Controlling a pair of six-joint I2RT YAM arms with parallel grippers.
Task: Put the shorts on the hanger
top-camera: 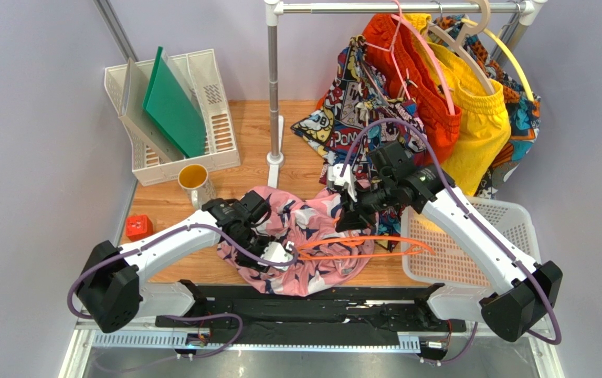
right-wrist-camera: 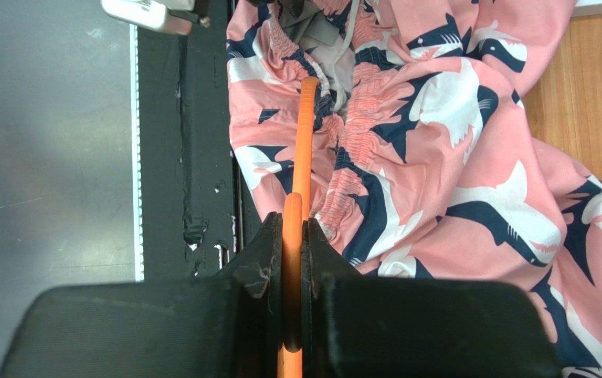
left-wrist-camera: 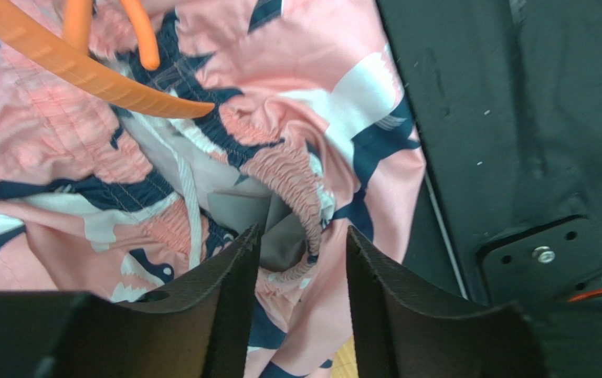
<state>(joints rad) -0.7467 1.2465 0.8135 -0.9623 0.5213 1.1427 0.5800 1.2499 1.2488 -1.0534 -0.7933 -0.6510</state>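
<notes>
Care at the waistband: with left end effector [left-wrist-camera: 300, 236] parted astride the gathered elastic of the soft pink shark-print fabric shorts [top-camera: 305, 219], heaped mid-table, pinch that edge and hold the opening wide. With right end effector [right-wrist-camera: 294, 232] clamped on the thin bright orange plastic hanger [right-wrist-camera: 305, 134], laid across the shorts, feed its free arm inside slowly. Underneath, wooden table [top-camera: 253, 134]; white slotted rack [top-camera: 221, 130] far left, steel garment rail [top-camera: 274, 79] behind, white basket [top-camera: 517, 224] right.
</notes>
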